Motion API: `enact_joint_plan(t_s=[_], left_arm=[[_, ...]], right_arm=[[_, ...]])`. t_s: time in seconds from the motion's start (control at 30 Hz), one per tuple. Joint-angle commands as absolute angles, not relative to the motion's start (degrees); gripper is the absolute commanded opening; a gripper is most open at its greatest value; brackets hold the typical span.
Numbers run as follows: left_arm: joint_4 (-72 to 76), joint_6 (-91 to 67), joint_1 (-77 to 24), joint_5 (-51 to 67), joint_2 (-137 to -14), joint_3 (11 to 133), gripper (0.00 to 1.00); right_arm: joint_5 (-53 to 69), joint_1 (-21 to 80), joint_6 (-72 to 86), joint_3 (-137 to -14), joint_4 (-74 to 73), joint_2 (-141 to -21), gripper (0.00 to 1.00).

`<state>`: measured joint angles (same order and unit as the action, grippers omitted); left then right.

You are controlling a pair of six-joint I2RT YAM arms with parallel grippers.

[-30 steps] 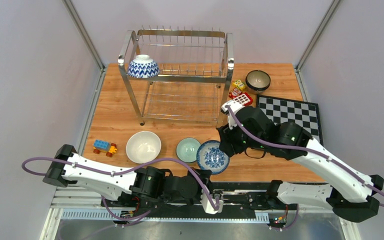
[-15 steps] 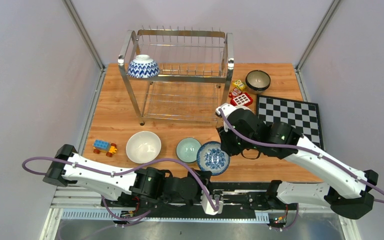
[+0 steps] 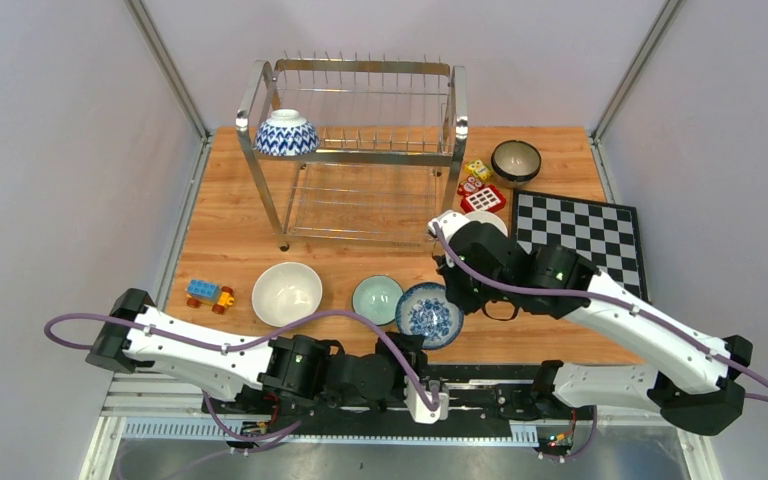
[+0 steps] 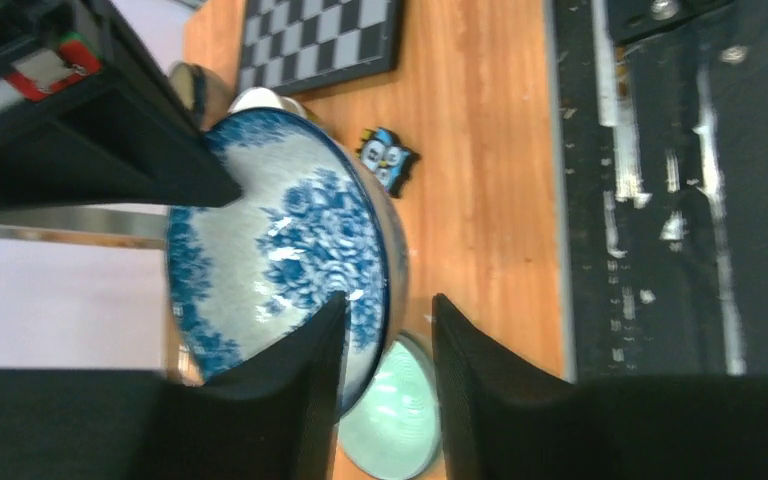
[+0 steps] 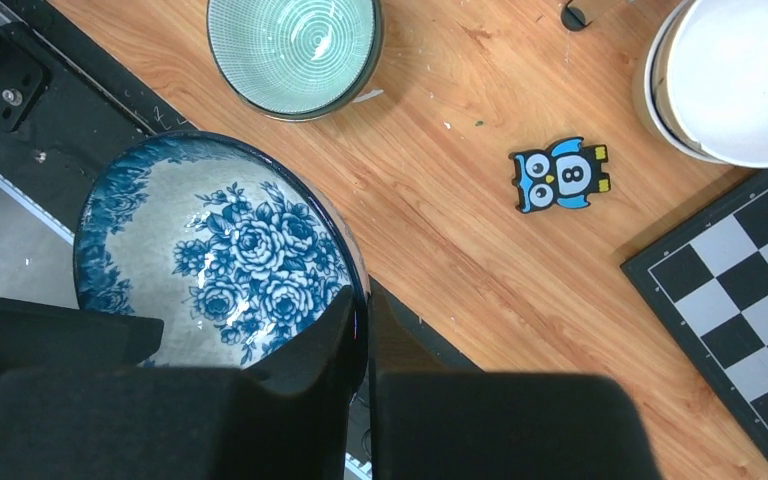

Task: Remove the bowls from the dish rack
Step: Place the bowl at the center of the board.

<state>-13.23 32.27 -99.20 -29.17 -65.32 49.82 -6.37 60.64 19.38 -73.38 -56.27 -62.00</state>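
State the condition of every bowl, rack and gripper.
Blue floral ceramic bowl, rim gripped.
Right gripper, shut on it.
Left gripper, open astride it.
Zigzag blue bowl, upside down.
Steel wire rack, holding one bowl.
Pale green bowl, upright.
Near white bowl, upright.
Far white bowl, upright.
Dark brown bowl, upright.

A blue-and-white zigzag bowl (image 3: pixel 286 133) sits upside down on the upper tier of the dish rack (image 3: pixel 360 150), left end. In front: white bowl (image 3: pixel 287 293), celadon bowl (image 3: pixel 376 298), blue floral bowl (image 3: pixel 428 314); dark bowl (image 3: pixel 516 160) to the rack's right.
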Motion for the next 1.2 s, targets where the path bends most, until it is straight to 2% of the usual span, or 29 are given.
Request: enact_joint_plan(t_s=[0.0,0.03,0.07,0.1,0.33,0.57,0.67,0.77,0.87,1.03,1.17], left_arm=[[-10.4,26.7,-99.5,-35.9,-64.0,52.1,0.57],[-10.0,25.3,-99.4,-37.3,-63.6,52.2,0.70],[-9.6,24.2,-99.4,-39.0,-62.9,52.0,0.92],[-9.0,22.8,-99.4,-40.8,-62.1,51.8,0.99],[-10.2,-0.5,-99.4,-60.7,-56.0,49.1,1.00],[-16.8,-32.4,-99.2,-70.1,-43.0,39.7,1.00],[-24.3,-49.7,-99.2,-73.5,-36.7,35.8,1.00],[-32.1,-59.0,-99.2,-73.1,-33.1,34.1,1.00],[-40.7,-64.5,-99.2,-72.5,-33.4,35.9,1.00],[-60.5,-82.2,-99.2,-74.4,-39.0,41.3,1.00],[-67.4,-89.4,-99.2,-74.0,-42.2,43.0,1.00]], right_arm=[[-10.1,61.3,22.1,-73.7,-57.7,-59.2,0.03],[-11.1,61.3,22.6,-73.5,-57.7,-58.4,0.03],[-12.3,61.3,23.3,-73.0,-57.6,-57.6,0.03],[-13.5,61.3,23.9,-72.6,-57.5,-56.7,0.03],[-22.9,61.3,30.1,-62.0,-52.9,-45.1,0.03],[-28.4,61.3,40.6,-49.2,-50.4,-37.7,0.03],[-28.5,61.3,46.0,-43.7,-47.6,-37.3,0.03],[-27.8,61.3,50.7,-39.3,-44.3,-38.3,0.03],[-28.4,61.3,54.3,-36.8,-42.2,-40.3,0.03],[-28.9,61.0,58.0,-34.2,-39.8,-43.8,0.03],[-27.2,59.8,59.9,-31.8,-37.9,-45.6,0.03]])
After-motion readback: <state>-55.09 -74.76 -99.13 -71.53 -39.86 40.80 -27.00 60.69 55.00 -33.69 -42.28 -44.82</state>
